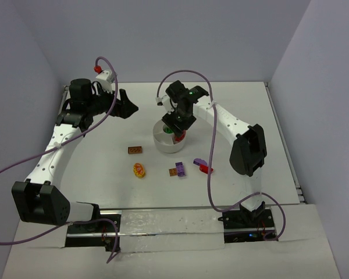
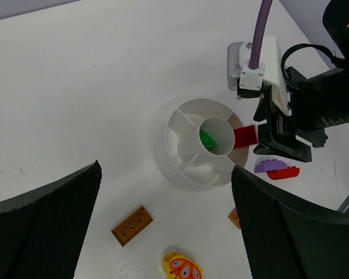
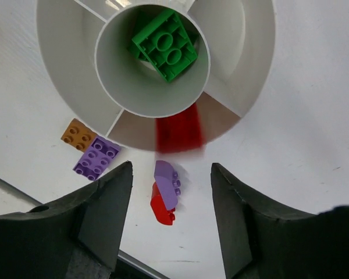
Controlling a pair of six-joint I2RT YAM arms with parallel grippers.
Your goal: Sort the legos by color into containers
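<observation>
Legos [image 1: 177, 170] are partly sorted: a green brick [image 3: 164, 43] sits in the centre well [image 3: 113, 87] of the white dish [image 1: 163, 145], and a red brick [image 3: 179, 131], smeared by blur, shows in the wedge compartment [image 3: 221, 119] on the side nearest the right gripper [image 3: 171, 170]; whether it rests on that wedge's floor I cannot tell. The right gripper hangs over that edge of the dish, jaws apart, with nothing between its fingers. The other pieces lie on the bench [image 1: 250, 110] in front of the dish: a long brown-orange brick [image 2: 131, 225] to its left, a round yellow-and-red piece [image 2: 182, 267] just nearer than that, a flat purple brick [image 3: 96, 158] touching a small orange brick [image 3: 77, 135], and a curved purple piece [image 3: 167, 177] lying on a curved red piece [image 3: 161, 210]. The left gripper [image 1: 130, 108] hovers over bare bench to the left of the dish, apart from it, spread wide and holding nothing
</observation>
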